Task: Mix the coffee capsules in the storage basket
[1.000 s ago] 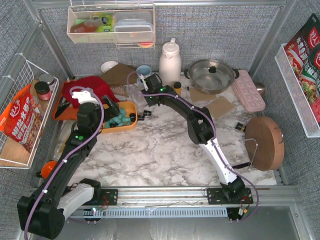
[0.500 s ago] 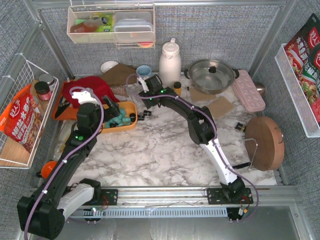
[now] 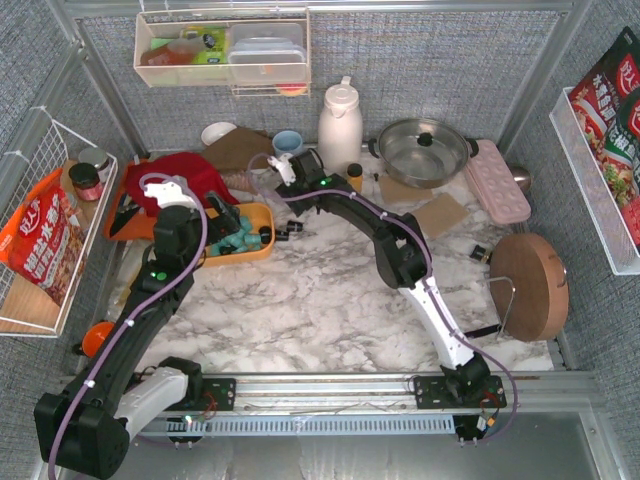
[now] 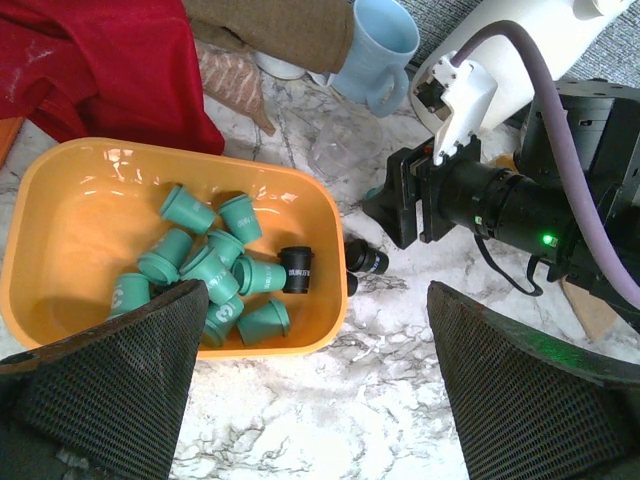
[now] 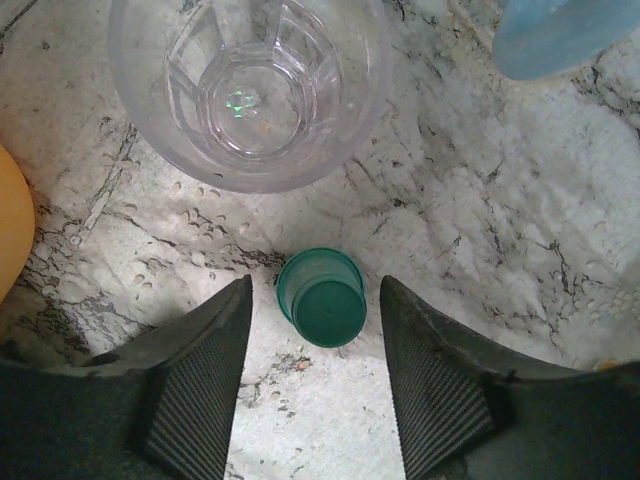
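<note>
The orange storage basket (image 4: 335,262) holds several teal coffee capsules (image 4: 210,265) and one black one (image 4: 296,270). Two black capsules (image 4: 367,261) lie on the marble just right of it. My left gripper (image 4: 315,300) hovers wide open and empty above the basket's left part. My right gripper (image 5: 315,290) is open and points down at the marble right of the basket. One teal capsule (image 5: 322,298) stands upside down between its fingers, which do not touch it. From above, the right gripper (image 3: 280,172) is right of the basket.
A clear glass (image 5: 248,85) and a blue mug (image 5: 560,30) stand just beyond the right gripper. A red cloth (image 3: 185,172) lies behind the basket. A white thermos (image 3: 340,125), a pot (image 3: 425,150), a pink tray (image 3: 498,180) and a round wooden board (image 3: 530,285) stand further right.
The right gripper has shifted slightly to the back left, toward the glass. The left arm and the basket have not moved.
</note>
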Controlling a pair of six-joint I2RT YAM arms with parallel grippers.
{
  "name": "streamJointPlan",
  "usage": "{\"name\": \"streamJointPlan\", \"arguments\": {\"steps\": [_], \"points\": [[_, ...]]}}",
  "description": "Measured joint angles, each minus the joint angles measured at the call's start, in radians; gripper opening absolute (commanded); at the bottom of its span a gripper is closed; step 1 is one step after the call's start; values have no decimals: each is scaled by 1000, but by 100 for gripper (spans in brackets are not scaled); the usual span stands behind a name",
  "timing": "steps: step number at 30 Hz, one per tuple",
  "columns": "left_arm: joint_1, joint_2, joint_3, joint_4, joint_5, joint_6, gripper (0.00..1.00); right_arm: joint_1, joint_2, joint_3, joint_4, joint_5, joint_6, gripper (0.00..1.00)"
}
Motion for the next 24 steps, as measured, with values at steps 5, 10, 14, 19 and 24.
{"name": "streamJointPlan", "arguments": {"steps": [5, 10, 14, 19, 24], "points": [[0, -4, 0, 0, 6, 0, 99, 0, 6, 10, 1, -11, -46, 46], [0, -5, -1, 1, 7, 0, 99, 0, 5, -3, 15, -34, -77, 36], [0, -5, -6, 5, 8, 0, 99, 0, -26, -67, 59, -44, -82, 27], [0, 3, -15, 21, 27, 0, 99, 1, -108, -185, 75, -50, -79, 25], [0, 12, -44, 83, 92, 1, 99, 1, -291, -382, 131, -48, -66, 21]]}}
